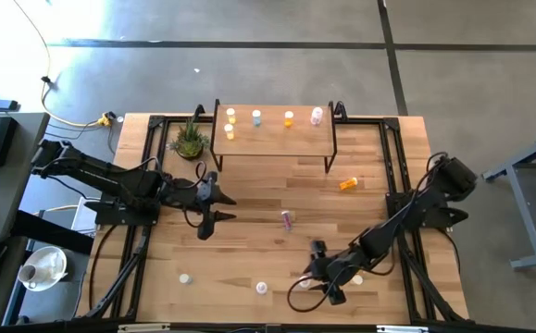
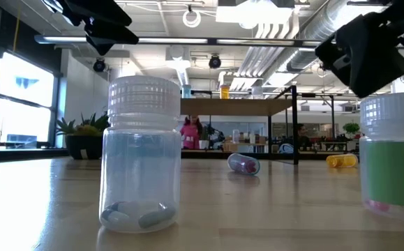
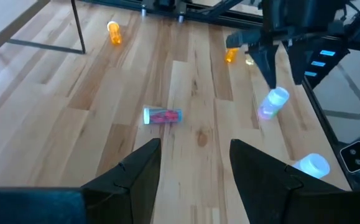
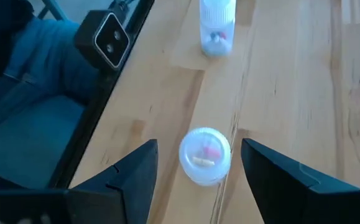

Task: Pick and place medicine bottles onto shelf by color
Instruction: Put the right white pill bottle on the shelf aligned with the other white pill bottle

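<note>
Five placed: I count five medicine bottles (image 1: 256,117) standing on the shelf (image 1: 272,141) at 12 o'clock of the surface (image 1: 268,231): two yellow at its left end, then pale blue, orange and pinkish-white along the back.
Still loose: an orange bottle (image 1: 348,185) lies on its side at 2 o'clock; a pink-filled bottle (image 1: 287,219) lies near the middle; four more stand along the near edge between 5 and 7 o'clock.
Progress: I judge the job somewhat under half done, with six or so bottles left to sort.
Right hand (image 4: 195,168): at 5 o'clock, fingers partly apart and empty, hanging over a white-capped bottle (image 4: 204,155) with pinkish contents that sits between them, not yet gripped.
Left hand (image 3: 195,177): at 9 o'clock, fingers partly apart, holding nothing, pointed toward the pink-filled bottle in the middle.
Next, as I judge it: the right hand lowers and closes on the bottle beneath it.
Also there: a small potted plant (image 1: 190,140) just left of the shelf.
</note>
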Robot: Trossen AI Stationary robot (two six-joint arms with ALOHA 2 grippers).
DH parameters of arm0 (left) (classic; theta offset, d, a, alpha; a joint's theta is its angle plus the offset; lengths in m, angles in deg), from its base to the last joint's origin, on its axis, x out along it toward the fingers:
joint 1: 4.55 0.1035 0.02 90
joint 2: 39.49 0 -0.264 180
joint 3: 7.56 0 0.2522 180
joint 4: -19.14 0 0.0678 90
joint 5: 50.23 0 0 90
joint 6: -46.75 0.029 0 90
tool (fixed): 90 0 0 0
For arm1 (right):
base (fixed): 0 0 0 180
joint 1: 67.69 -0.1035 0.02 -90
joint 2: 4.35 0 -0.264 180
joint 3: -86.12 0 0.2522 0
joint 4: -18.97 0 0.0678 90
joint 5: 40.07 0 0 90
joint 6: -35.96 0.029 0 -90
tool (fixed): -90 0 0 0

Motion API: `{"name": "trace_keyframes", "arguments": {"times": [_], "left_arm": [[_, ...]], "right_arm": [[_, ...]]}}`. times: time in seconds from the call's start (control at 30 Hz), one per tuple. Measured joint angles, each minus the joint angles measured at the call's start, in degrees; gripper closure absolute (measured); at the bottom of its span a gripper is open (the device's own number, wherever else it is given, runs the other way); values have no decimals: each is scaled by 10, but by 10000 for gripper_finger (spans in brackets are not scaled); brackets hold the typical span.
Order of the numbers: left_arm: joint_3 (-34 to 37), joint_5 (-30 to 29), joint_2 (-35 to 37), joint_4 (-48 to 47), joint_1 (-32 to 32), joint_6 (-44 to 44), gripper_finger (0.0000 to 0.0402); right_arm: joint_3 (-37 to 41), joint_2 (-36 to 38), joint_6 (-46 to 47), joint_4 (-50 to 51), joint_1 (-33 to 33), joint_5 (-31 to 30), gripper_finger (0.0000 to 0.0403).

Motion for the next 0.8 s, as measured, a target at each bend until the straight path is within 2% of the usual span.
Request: {"name": "trace_keyframes", "arguments": {"times": [0.27, 0.57, 0.8], "left_arm": [[0, 0, 0, -1, 0, 0, 220], [0, 0, 0, -5, 0, 0, 220], [0, 0, 0, -5, 0, 0, 220]], "right_arm": [[0, -36, 5, -42, 1, -2, 181], [-1, -55, 19, -43, 1, -9, 184], [-1, -55, 19, -44, 1, -10, 251]]}}
